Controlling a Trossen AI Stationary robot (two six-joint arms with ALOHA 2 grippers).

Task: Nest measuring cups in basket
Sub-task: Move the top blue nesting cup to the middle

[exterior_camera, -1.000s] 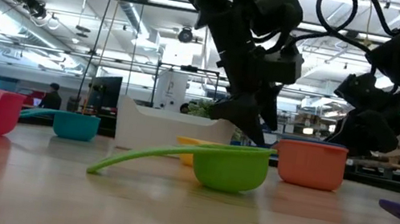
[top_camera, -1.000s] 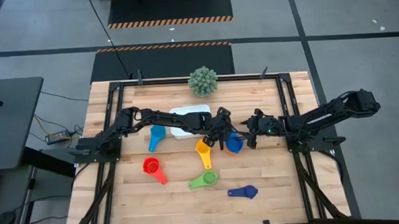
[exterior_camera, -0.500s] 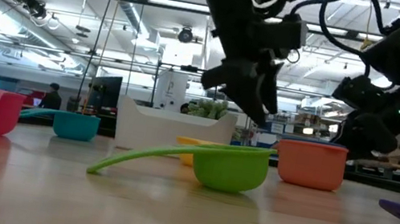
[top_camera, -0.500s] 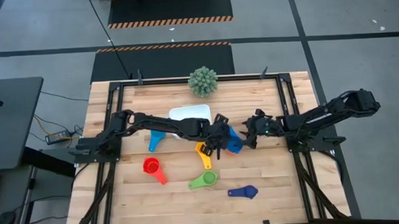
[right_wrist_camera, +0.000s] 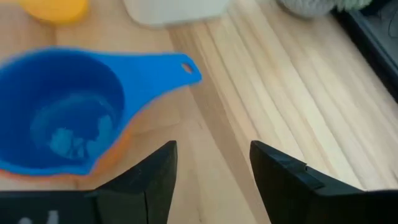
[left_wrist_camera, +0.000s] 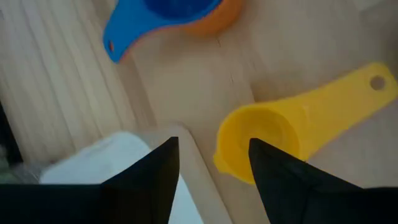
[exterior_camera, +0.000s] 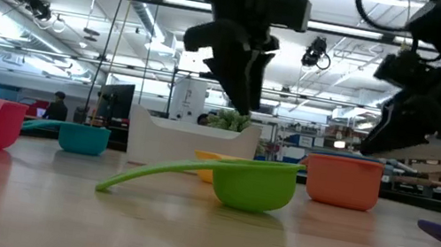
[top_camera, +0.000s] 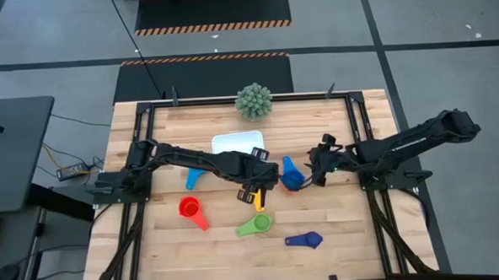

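Now | left claw (top_camera: 253, 190) parted, empty, over yellow cup (left_wrist_camera: 267, 146) | right claw (top_camera: 315, 169) parted, empty, beside blue cup (right_wrist_camera: 65, 115)

No legible txt, labels, brands or nos. showing anywhere: nothing readable appearing on cups, basket, arms or bkgd; room signage in low view reading too blurry.

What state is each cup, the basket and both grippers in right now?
Blue cup: nested in orange cup.
Yellow cup: upright, loose, beside the basket.
Green cup: upright on table.
Red cup: upright on table.
Basket: empty.
Left gripper: open, above yellow cup.
Right gripper: open, holding nothing.
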